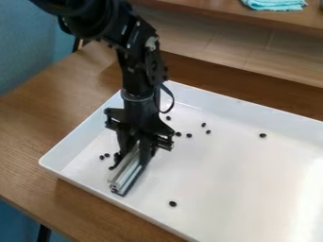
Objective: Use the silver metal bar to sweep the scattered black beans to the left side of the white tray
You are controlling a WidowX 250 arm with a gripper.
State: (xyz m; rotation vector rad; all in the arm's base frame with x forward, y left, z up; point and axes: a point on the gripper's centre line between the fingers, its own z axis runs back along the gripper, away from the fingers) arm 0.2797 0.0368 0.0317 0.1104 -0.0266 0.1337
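- Nearest: one black bean (pixel 172 203) by itself on the floor of the white tray (pixel 221 184), near the front wall.
- Next, left of it: the metal extrusion bar (pixel 128 170), inside the tray near its left corner. Grooved, pale, dark strip along the lower edge. It slants, lower end toward the front wall; cannot tell whether that end touches the tray floor.
- My hand (pixel 133 157), closed on the bar's upper part, a finger along each side. Probably held there to leave the lower length free and sticking out in front; the slant follows my downward reach.
- Just left of my hand: a small cluster of black beans (pixel 101 157), some very close to the bar, one partly behind my finger.
- Beyond and to the right: more black beans (pixel 189 135), loosely scattered, one well apart to the right (pixel 262 135).
- The tray: wide, shallow, beans lying loose in it. I judge its raised walls are there to stop them rolling off.
- Under it: the wooden table (pixel 38 123), the tray set at an angle across it.
- Farthest: a turquoise cloth (pixel 274 4) on a wooden ledge (pixel 296 20), outside the tray.
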